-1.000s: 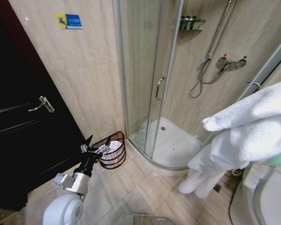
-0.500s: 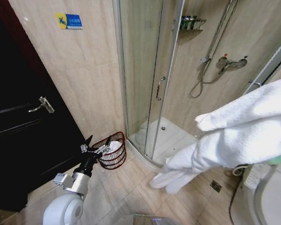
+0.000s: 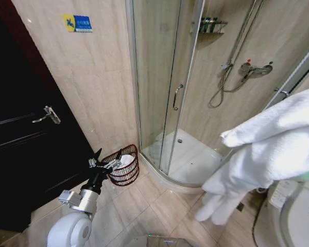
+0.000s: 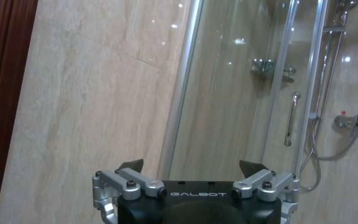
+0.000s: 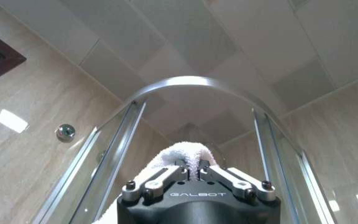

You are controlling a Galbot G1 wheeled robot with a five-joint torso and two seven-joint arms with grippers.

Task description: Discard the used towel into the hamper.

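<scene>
Before us, open tiled floor leads to the hamper, its mouth unobstructed from above. Obstacles: shower enclosure just beside it, wall behind, dark door left, our left pincer at its rim.

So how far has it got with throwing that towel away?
Picked up: the right gripper is shut on the white towel, held high at the robot's right. Left to do: the hamper sits on the floor by the shower, beyond the idle, open left gripper, so the carry and drop remain.
</scene>
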